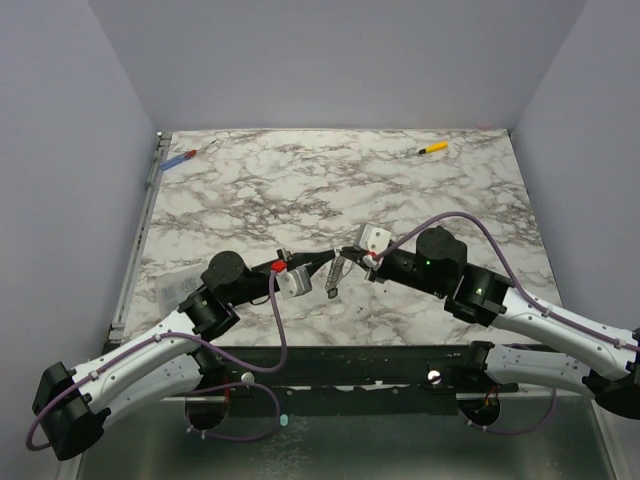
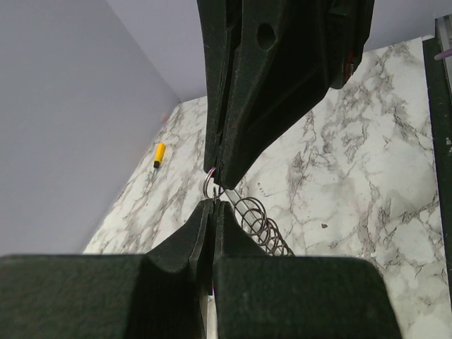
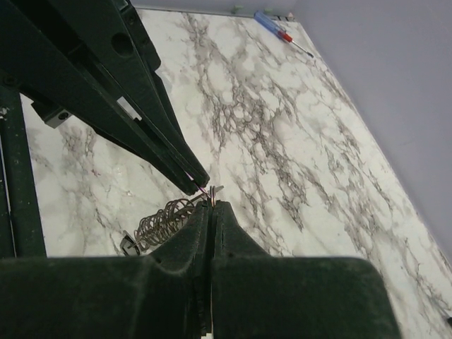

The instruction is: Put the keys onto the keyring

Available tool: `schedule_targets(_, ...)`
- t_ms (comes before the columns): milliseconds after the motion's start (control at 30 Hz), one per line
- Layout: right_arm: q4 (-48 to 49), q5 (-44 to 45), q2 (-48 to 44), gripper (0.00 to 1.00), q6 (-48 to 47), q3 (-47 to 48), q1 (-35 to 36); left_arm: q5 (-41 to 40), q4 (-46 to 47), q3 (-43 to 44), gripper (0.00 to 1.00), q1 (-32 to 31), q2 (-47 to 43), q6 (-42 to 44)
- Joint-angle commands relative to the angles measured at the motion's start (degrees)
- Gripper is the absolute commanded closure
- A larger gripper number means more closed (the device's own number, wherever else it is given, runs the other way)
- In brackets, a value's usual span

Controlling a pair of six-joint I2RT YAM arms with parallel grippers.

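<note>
My two grippers meet tip to tip above the near middle of the marble table (image 1: 300, 190). The left gripper (image 1: 322, 260) is shut, and in its wrist view its tips (image 2: 214, 203) pinch the keyring (image 2: 209, 188), a thin dark loop. The right gripper (image 1: 349, 252) is also shut, and its tips (image 3: 212, 204) pinch the same keyring (image 3: 211, 193) from the other side. The keys (image 1: 336, 273) hang below the tips as a pale cluster. They look like a string of loops in the left wrist view (image 2: 263, 227) and in the right wrist view (image 3: 159, 221).
A blue-and-red tool (image 1: 180, 158) lies at the far left edge and also shows in the right wrist view (image 3: 280, 28). A yellow-handled tool (image 1: 432, 148) lies at the far right and also shows in the left wrist view (image 2: 159, 154). Purple walls enclose the table.
</note>
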Motion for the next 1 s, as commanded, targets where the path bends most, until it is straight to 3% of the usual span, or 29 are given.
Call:
schedule_targets(0,-2.4,2.8,0.3,0.99,1.3,2.0,0.1,1.5,1.5,-0.2,1.00,-0.3,-0.6,0.3)
schedule_targets(967,-3.7,3.0,2.2,0.99,1.2,3.0,0.1,1.6,1.5,-0.2,1.00,-0.3,-0.7,0.4)
